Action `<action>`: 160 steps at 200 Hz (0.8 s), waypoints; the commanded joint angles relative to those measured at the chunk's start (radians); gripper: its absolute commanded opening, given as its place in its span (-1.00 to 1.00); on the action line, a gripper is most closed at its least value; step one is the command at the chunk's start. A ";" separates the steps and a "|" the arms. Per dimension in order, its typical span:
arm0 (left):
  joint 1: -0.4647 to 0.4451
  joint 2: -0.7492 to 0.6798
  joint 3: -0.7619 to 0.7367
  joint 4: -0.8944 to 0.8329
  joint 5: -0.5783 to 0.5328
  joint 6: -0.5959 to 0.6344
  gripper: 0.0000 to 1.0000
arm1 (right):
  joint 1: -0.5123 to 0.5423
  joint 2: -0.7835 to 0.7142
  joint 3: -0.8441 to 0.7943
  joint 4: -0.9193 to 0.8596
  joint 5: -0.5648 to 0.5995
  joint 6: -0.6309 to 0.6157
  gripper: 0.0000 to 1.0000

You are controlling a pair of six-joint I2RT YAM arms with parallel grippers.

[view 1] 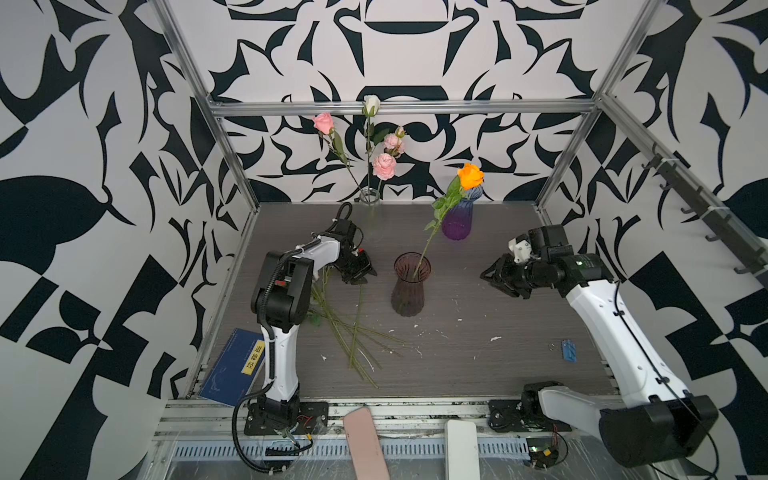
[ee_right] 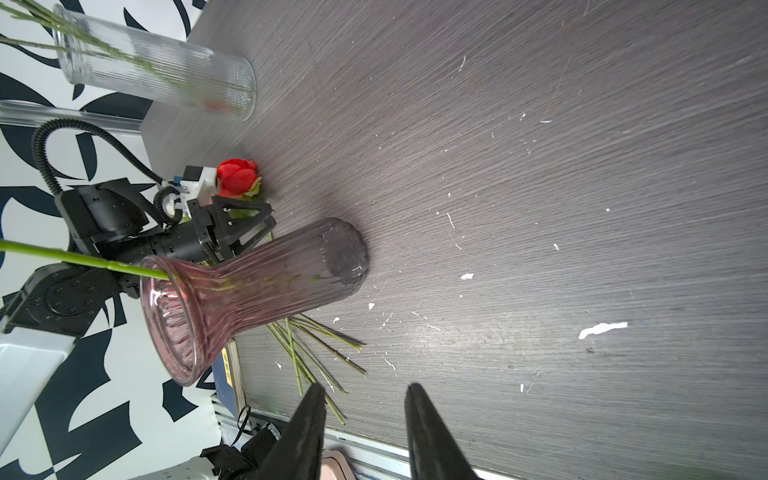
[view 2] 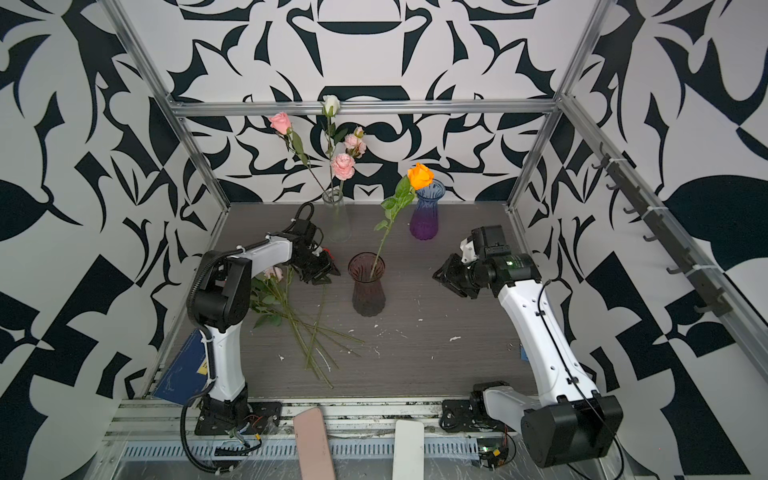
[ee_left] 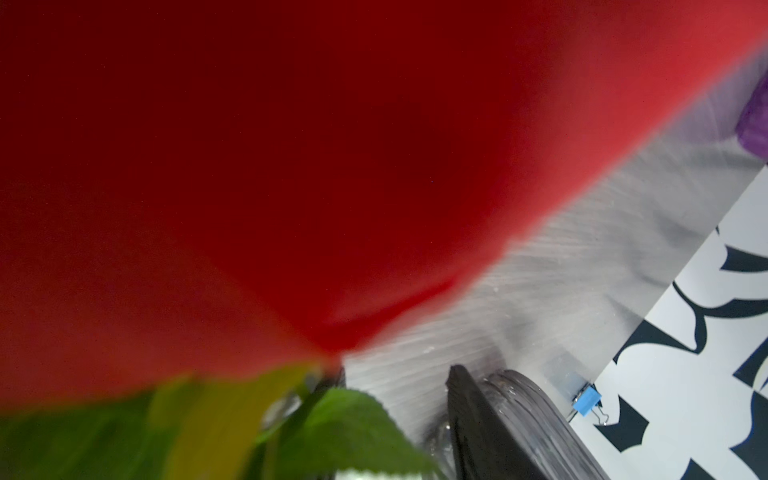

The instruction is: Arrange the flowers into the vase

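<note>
The vase [view 1: 409, 291] [view 2: 366, 291] [ee_right: 257, 282], dark pink ribbed glass, stands mid-table and holds an orange rose [view 1: 470, 175] [view 2: 420, 176] that leans right. Several more flowers lie as a pile of green stems [view 1: 345, 332] [view 2: 307, 332] to its left. My left gripper [view 1: 365, 276] [ee_left: 395, 372] is beside the vase, open. A red rose [ee_left: 291, 166] [ee_right: 237, 178] presses against its camera, and the rose's stem and a leaf [ee_left: 345, 428] lie at one finger. Right of the vase, my right gripper [view 1: 488, 276] [ee_right: 363, 386] hovers open and empty.
At the back stand a clear vase [view 1: 369, 195] with pink and white flowers and a purple-blue vase [view 1: 457, 220]. A blue book [view 1: 232, 370] lies at the front left corner. A blue clip [view 1: 569, 350] lies at the right edge.
</note>
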 commanded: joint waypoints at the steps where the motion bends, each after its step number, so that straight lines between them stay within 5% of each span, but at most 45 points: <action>1: 0.000 -0.025 -0.008 -0.054 -0.016 0.044 -0.06 | -0.004 -0.001 -0.001 0.024 -0.016 0.005 -0.28; 40: -0.013 -0.123 0.004 0.011 0.021 0.099 0.09 | -0.004 0.006 -0.012 0.049 -0.023 0.025 -0.27; 160: -0.037 -0.192 -0.161 -0.163 -0.256 0.268 -0.09 | -0.004 0.029 -0.057 0.132 -0.040 0.087 -0.28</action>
